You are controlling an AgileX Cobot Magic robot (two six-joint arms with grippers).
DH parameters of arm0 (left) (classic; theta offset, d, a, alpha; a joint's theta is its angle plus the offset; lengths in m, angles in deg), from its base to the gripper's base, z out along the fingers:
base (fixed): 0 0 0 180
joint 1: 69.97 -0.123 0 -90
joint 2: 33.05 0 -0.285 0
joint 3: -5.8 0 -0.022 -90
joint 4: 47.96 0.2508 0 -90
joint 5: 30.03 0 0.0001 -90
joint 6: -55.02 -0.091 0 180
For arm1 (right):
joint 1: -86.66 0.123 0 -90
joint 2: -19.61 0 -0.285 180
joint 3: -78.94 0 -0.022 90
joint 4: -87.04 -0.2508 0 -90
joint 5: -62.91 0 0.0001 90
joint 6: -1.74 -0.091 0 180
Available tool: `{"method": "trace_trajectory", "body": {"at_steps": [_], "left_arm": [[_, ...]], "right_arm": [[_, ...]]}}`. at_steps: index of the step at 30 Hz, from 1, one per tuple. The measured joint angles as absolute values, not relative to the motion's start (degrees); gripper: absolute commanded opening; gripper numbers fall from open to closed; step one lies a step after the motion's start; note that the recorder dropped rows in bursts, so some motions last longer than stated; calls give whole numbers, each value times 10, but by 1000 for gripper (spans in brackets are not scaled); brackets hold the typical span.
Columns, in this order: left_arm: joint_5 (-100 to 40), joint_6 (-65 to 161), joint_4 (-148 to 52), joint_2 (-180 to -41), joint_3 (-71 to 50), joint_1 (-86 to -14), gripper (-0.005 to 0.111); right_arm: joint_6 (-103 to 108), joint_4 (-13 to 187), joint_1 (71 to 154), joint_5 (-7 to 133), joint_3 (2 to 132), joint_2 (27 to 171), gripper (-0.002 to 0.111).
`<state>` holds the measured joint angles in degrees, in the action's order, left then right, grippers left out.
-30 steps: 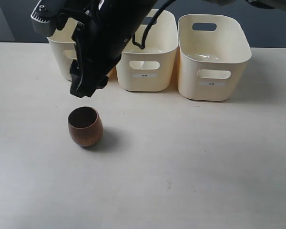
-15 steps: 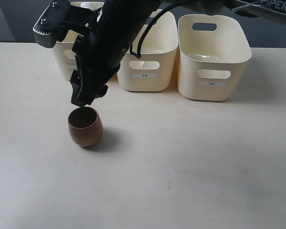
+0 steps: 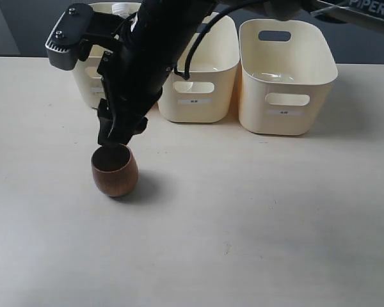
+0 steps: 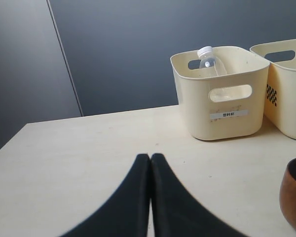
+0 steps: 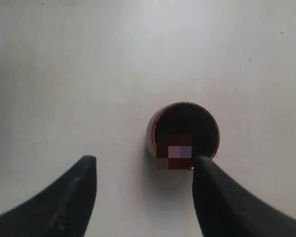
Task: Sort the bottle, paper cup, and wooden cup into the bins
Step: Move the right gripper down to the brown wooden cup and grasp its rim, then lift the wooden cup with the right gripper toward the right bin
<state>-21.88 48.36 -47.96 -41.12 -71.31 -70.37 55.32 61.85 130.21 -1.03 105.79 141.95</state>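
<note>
Over the wooden cup [image 3: 115,170] on the counter [image 3: 256,217], my right claw [image 5: 143,192] hangs spread, both fingers still above its rim, ready to pinch the wall.

i read "piper" in white letters on my right arm [image 3: 371,9]. each of the bins [image 3: 287,77] carries a small white label [image 4: 228,114], its dark print too small to read.

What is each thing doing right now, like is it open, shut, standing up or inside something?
wooden cup: upright on the table, mouth up, not gripped.
bottle: upright inside the left bin, cap on.
middle bin: upright; nothing visible inside.
right bin: upright, nothing visible inside.
right end effector: open, above the wooden cup.
left end effector: shut, holding nothing.
</note>
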Motion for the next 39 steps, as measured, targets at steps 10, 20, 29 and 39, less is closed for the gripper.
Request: {"method": "trace_trajectory", "body": {"at_steps": [10, 20, 29, 39], "left_arm": [[-219, 484, -480, -411, -713, -704, 0], [-219, 484, -480, -411, -713, -704, 0], [-219, 484, -480, -411, -713, -704, 0], [-219, 484, -480, -411, -713, -704, 0]], "right_arm": [[585, 642, 1327, 61, 1058, 1498, 56], [587, 659, 1327, 88, 1058, 1545, 56], [587, 659, 1327, 91, 1058, 1563, 56], [590, 662, 1329, 96, 1058, 1574, 0]]}}
